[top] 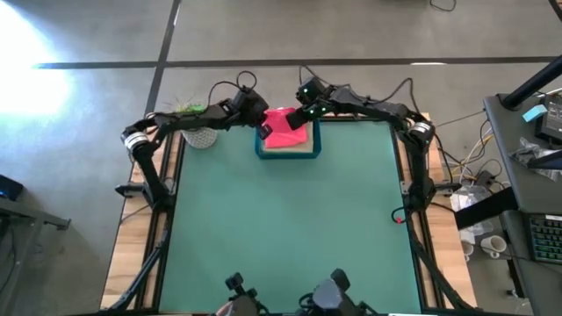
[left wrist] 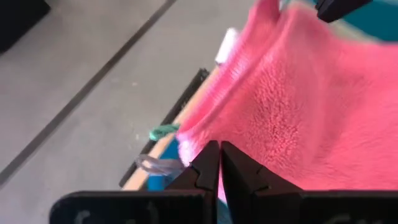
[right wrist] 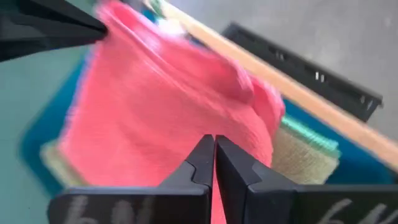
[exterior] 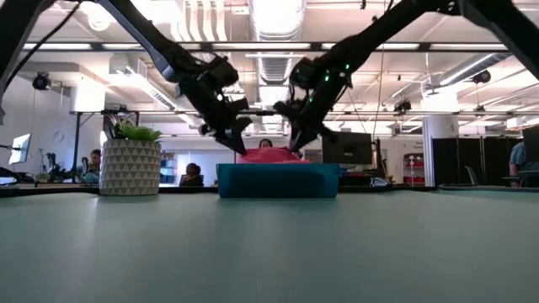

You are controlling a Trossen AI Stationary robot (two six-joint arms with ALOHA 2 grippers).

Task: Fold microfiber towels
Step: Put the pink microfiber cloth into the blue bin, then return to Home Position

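- Broad teal-green tabletop (top: 290,219), bare across its near and middle stretch in the high view.
- At the far edge, near the middle: blue rectangular tray (exterior: 278,181) holding a stack of cloths, with pale sage and tan layers visible under the top one in the right wrist view.
- On top of the stack: hot pink microfiber towel (top: 285,128), soft and fuzzy, bunched and lifted slightly above the tray rim in the low view (exterior: 271,155).
- Left end effector (top: 261,125) at the tray's left side, dark fingers pressed together on an edge of the pink towel (left wrist: 292,106), seen close in the left wrist view (left wrist: 220,163).
- Right end effector (top: 303,112) at the tray's far right side, fingers likewise closed on the pink towel's fold (right wrist: 168,106), seen in the right wrist view (right wrist: 214,158).
- Both dark arms reaching in over the tray from either side, meeting just above it in the low view, left (exterior: 238,139) and right (exterior: 290,139).
- Left of the tray, near the far left corner: white patterned planter with green plant (exterior: 130,167).
- Beyond the tabletop: grey floor, open office room with ceiling lights, people seated at desks far behind.
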